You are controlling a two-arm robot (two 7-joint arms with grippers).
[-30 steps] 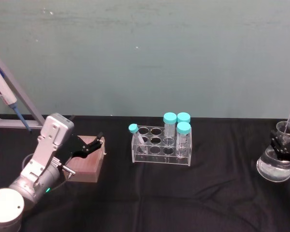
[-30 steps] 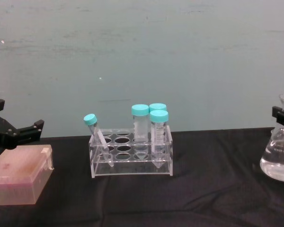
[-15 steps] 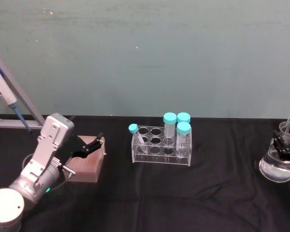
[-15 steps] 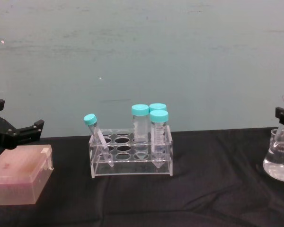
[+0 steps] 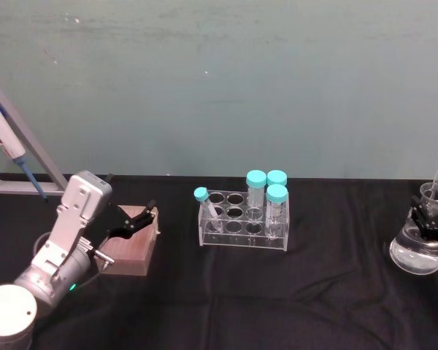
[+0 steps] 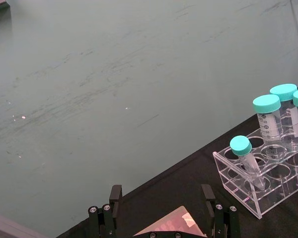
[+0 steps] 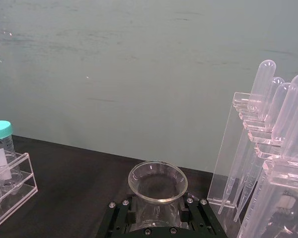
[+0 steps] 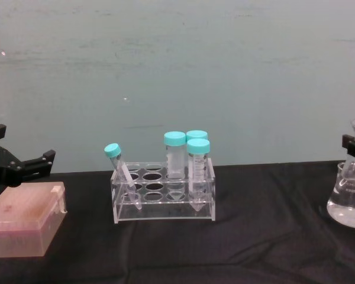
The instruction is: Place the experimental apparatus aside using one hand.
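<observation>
- Head view: the conical flask [image 5: 417, 251], clear glass with clear liquid pooled in its wide base, stands on the black table [image 5: 277, 292].
- Right gripper [image 7: 158, 206] is clamped on the flask's neck; the acrylic pipette stand [image 7: 260, 163] rises just beside it.
- Left gripper [image 5: 135, 219], fingers apart, hovers over a pink box [image 5: 131, 251].

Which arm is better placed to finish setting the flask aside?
Right. The right claw already grips the conical flask by its neck at the table's right edge; the left claw hovers open over a pink box.

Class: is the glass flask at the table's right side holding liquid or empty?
Holding liquid: the flask shows clear liquid filling its wide base, its neck between the right gripper's fingers.
</observation>
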